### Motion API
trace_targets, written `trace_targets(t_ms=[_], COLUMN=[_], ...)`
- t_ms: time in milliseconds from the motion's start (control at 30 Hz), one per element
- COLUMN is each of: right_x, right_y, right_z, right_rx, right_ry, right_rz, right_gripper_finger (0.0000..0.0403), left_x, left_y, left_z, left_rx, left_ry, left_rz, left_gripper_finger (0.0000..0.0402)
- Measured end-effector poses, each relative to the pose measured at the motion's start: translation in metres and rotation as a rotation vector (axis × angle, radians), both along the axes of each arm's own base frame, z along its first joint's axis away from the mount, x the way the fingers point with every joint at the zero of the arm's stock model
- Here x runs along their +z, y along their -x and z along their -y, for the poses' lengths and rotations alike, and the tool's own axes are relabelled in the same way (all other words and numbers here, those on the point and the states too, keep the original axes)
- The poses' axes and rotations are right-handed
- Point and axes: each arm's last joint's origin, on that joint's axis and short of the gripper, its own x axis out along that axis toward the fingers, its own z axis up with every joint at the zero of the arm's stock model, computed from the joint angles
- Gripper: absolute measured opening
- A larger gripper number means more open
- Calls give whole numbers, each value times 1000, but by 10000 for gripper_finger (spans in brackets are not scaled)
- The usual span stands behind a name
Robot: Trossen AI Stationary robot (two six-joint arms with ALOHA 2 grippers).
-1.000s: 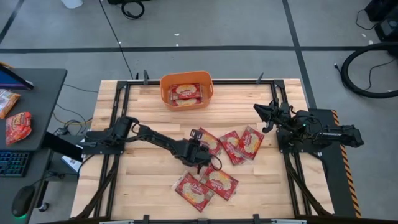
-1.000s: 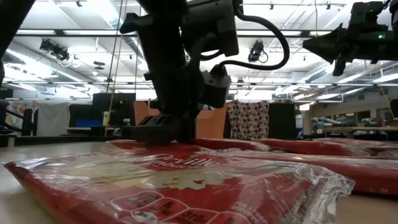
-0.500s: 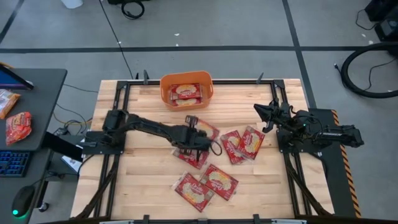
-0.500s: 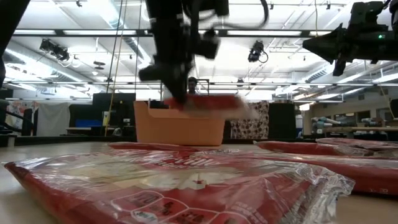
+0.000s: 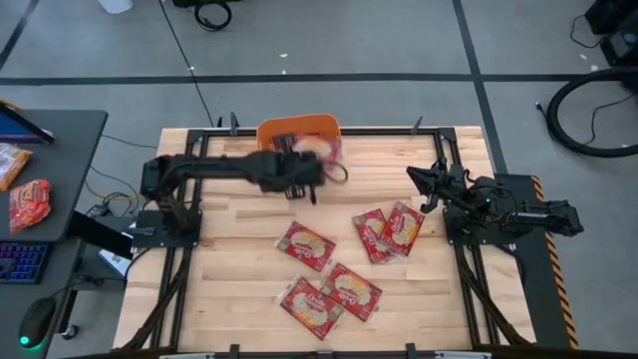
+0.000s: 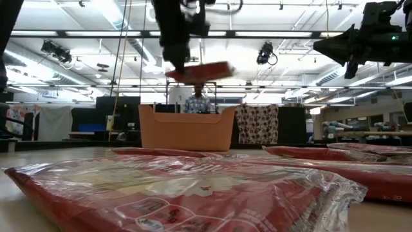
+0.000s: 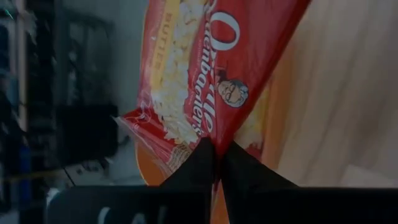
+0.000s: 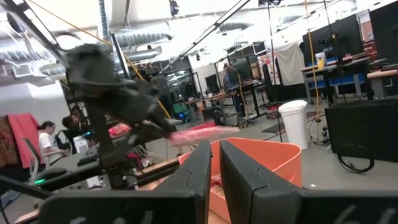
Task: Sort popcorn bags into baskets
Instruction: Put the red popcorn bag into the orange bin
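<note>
My left gripper is shut on a red popcorn bag and hovers over the orange basket at the table's far edge. In the low view the bag floats above the basket. What lies inside the basket is hidden by the arm and the bag. Several more red bags lie flat on the table: one in the middle, two nearer the near edge, two overlapping toward the right. My right gripper waits shut at the right side. My left gripper pinches the bag between its two fingers at one end edge. The fingertips close on the packet's seam. The bag sticks out roughly level beyond the fingers, lifted clear above the basket.
Black frame rails run along the table's left and right sides. Bare wood lies between the basket and the bags on the table. A side desk with more packets stands left of the table. People show in the room beyond.
My left gripper has risen from the middle of the table with a bag and swung toward the far edge, ending over the basket. The bag has been lifted clear of the others. A bag beneath it stays on the table. The right arm kept still.
</note>
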Motion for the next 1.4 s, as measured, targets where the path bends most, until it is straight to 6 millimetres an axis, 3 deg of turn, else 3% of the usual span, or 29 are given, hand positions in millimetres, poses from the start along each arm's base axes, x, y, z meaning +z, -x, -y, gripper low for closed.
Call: trace_targets(t_ms=[300,500,667,767,867,1167,1400], right_x=[0,0,0,0,0,0,0], right_y=[0,0,0,0,0,0,0], right_z=[0,0,0,0,0,0,0], right_rx=[0,0,0,0,0,0,0], right_ry=[0,0,0,0,0,0,0], right_rz=[0,0,0,0,0,0,1], right_gripper_finger=[39,39,39,39,39,39,39], left_x=[-59,-66,-65,-67,-67,-70,-78], left_y=[21,36,39,36,27,0,-4], left_z=[-77,-119,-126,-113,-89,8,94], left_rx=[90,122,145,117,46,-315,-361], left_ry=[83,171,167,182,197,328,401], left_rz=[-37,34,50,18,-19,-63,-3], left_gripper_finger=[19,22,111,165,192,192,201])
